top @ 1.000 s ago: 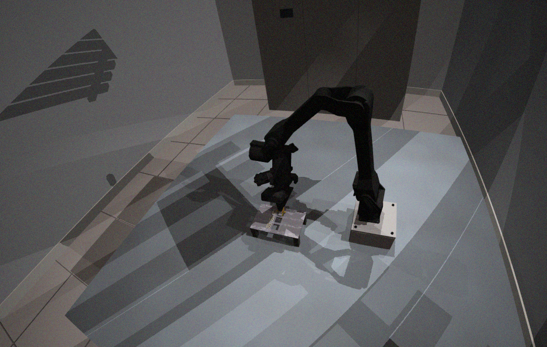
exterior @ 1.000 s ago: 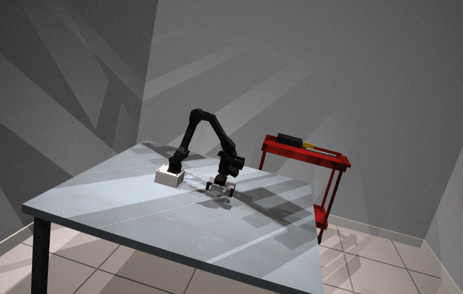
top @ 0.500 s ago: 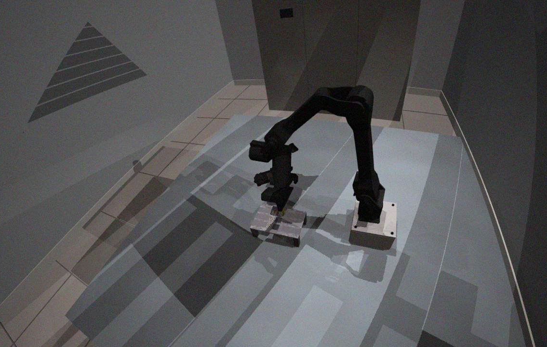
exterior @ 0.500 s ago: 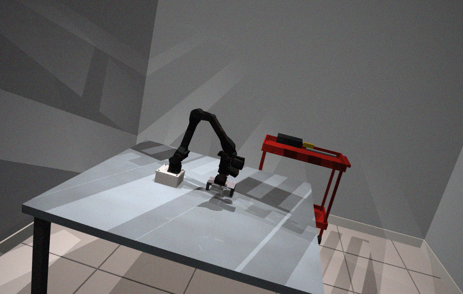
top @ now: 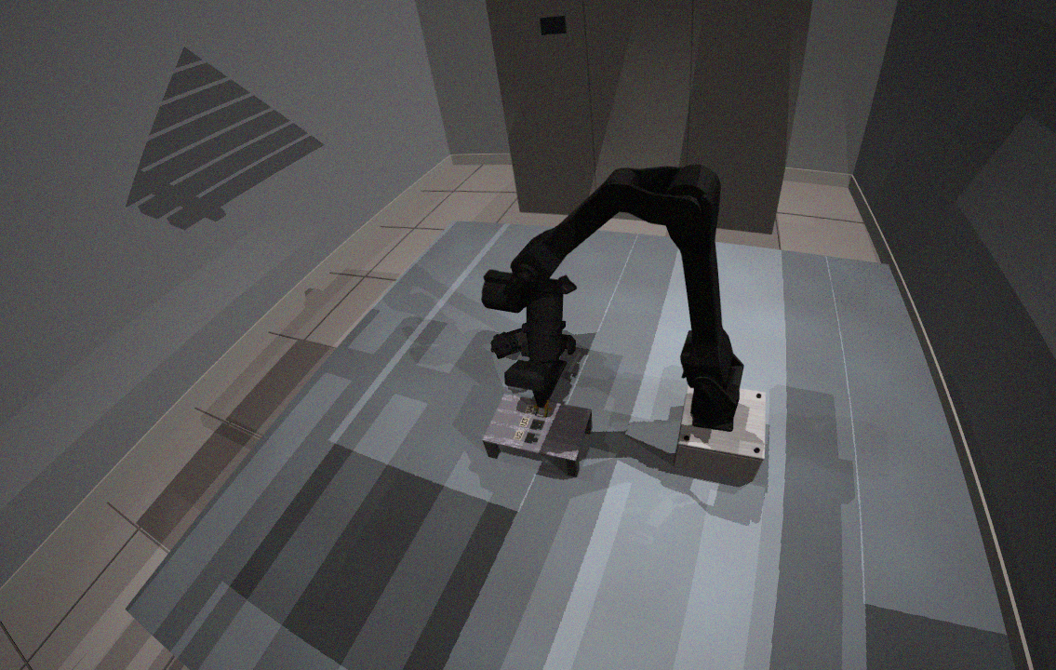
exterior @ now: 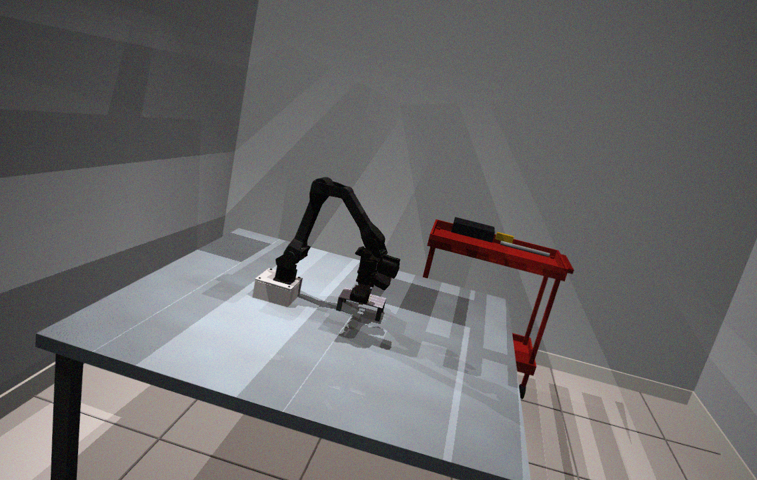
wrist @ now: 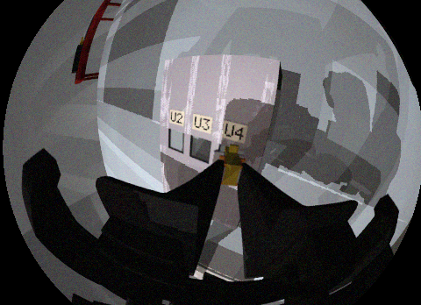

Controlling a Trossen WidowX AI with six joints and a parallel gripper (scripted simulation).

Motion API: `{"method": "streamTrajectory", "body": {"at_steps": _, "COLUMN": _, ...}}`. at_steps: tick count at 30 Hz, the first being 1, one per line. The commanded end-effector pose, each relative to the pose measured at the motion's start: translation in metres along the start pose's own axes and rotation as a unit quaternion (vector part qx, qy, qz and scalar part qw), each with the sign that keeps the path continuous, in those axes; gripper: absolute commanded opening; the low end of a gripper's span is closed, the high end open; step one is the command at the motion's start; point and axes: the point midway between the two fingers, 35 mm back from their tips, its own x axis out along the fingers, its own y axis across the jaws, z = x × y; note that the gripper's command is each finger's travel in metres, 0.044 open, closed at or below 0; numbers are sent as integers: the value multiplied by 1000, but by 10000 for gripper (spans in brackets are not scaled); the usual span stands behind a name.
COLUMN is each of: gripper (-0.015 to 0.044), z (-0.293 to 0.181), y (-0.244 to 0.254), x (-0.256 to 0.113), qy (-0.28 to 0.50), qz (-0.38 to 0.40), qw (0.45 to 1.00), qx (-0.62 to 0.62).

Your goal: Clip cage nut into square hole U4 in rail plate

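Cage nut [top: 546, 408] [wrist: 231, 165] yellow-brown w/ orange bits at sides, at U4 hole in rail plate [top: 506, 422] [exterior: 375, 297] [wrist: 193, 86]; seating unclear. Jaws [top: 542, 404] [exterior: 360, 300] clamped on nut, pointing down; black arm [top: 701, 274] [exterior: 307, 222] arched over counter [top: 656, 574] [exterior: 201, 334].

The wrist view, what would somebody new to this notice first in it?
Probably the small yellow nut, pinched in the black gripper at the middle, just below the U4 label. Next, the pale plate behind it, with square holes under the U2 and U3 labels. Last, the red cart at upper left.
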Motion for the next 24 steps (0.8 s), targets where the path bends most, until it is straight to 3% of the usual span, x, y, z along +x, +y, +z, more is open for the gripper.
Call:
{"method": "streamTrajectory", "body": {"at_steps": 1, "gripper": 33, "z": 0, "y": 0, "x": 0, "qy": 1, "qz": 5, "qw": 1000, "qx": -2}}
{"method": "streamTrajectory", "body": {"at_steps": 24, "gripper": 33, "z": 0, "y": -2, "x": 0, "qy": 1, "qz": 20, "qw": 1000, "qx": -2}}
